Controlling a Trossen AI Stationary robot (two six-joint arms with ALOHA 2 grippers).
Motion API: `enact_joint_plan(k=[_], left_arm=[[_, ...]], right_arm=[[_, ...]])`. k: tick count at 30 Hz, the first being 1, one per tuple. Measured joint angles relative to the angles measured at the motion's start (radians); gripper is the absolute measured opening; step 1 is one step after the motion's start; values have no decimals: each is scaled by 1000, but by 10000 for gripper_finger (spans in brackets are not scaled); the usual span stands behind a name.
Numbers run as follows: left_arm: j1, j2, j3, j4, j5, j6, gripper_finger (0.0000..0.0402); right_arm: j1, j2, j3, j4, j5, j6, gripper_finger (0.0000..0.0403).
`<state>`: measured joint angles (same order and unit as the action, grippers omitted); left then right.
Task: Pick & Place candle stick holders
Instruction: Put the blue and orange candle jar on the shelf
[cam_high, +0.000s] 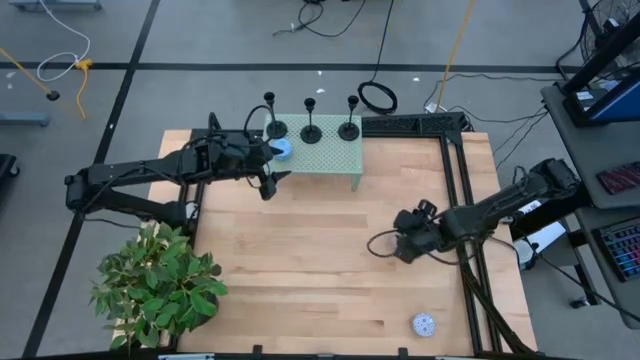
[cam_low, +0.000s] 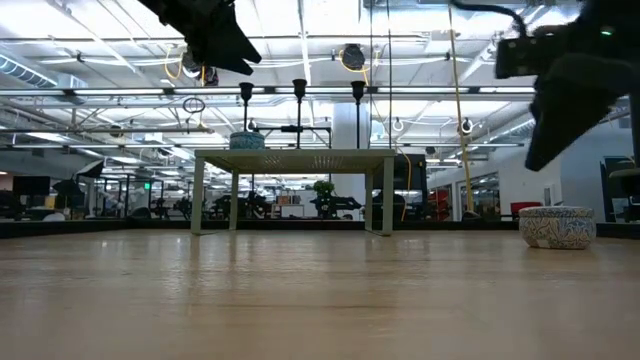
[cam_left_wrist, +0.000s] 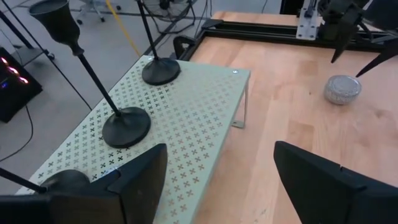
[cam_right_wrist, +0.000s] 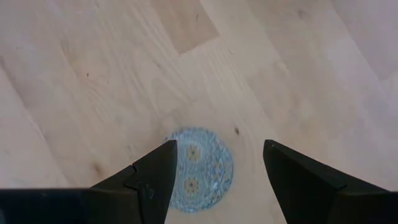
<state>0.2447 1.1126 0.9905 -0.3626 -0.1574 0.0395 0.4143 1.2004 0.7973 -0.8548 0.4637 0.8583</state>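
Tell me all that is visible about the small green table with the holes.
The small green table is a low rectangular stand of pale green sheet, metal by its look, its top pierced with small cross-shaped holes, on thin flat legs. It stands upright at the far edge of the wooden table. Three black candle stick holders stand in a row along its far side, and a small blue tin sits at its left end.

Left tool (cam_high: 268, 172), right tool (cam_high: 405, 236) open
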Motion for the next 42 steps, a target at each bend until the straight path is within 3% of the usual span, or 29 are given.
enact_joint_plan(k=[8,15,22,36,42], left_arm=[[1,0,0,26,0,4,281],[1,0,0,53,0,8,274],[1,0,0,87,0,8,273],[1,0,0,83,1,9,274],[1,0,0,80,2,35,273]], right_arm=[[97,-158,-294,366,37,29,233],[99,-199,-426,596,137,-228,233],[98,-204,-447,716,137,-346,235],[37,-204,-447,986,166,-542,278],[4,-204,-447,1012,164,-573,283]])
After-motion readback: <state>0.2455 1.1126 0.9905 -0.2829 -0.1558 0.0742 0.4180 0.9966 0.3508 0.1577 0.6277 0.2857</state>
